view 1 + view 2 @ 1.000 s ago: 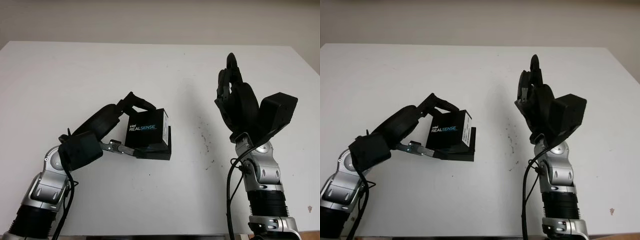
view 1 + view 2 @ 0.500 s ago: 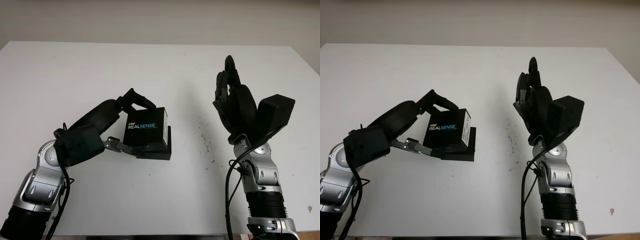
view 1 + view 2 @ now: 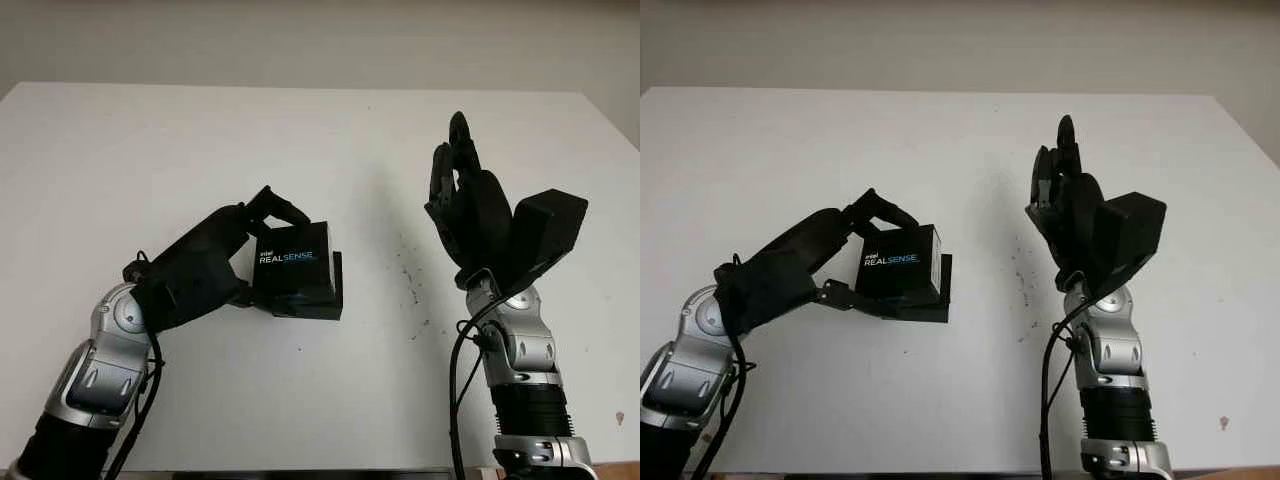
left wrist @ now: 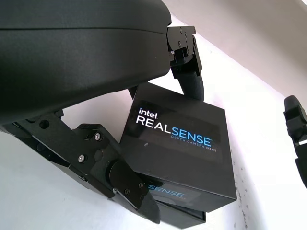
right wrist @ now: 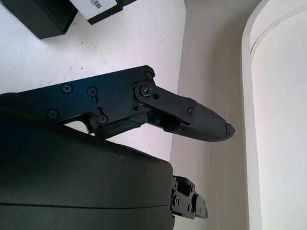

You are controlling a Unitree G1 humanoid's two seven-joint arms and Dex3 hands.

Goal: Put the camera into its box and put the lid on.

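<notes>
Your left hand (image 3: 235, 262) has only turned a little over the last second: it stays at the black RealSense lid (image 3: 293, 270), and the lid itself sits on the box base (image 3: 335, 300) much as it did a moment ago. The left hand's fingers (image 4: 189, 72) are closed around the lid, one over its far edge and one under its near edge. Lid and base sit a little left of the middle of the white table (image 3: 150, 150), well in from every edge.

The base shows as a black ledge beyond the lid's right side, so the lid looks offset or not fully seated. You cannot see the camera; I judge it is already inside. What remains, by my reading, is pressing the lid down flush.

Your right hand (image 3: 470, 215) is held upright above the table's right half, open, holding nothing.
</notes>
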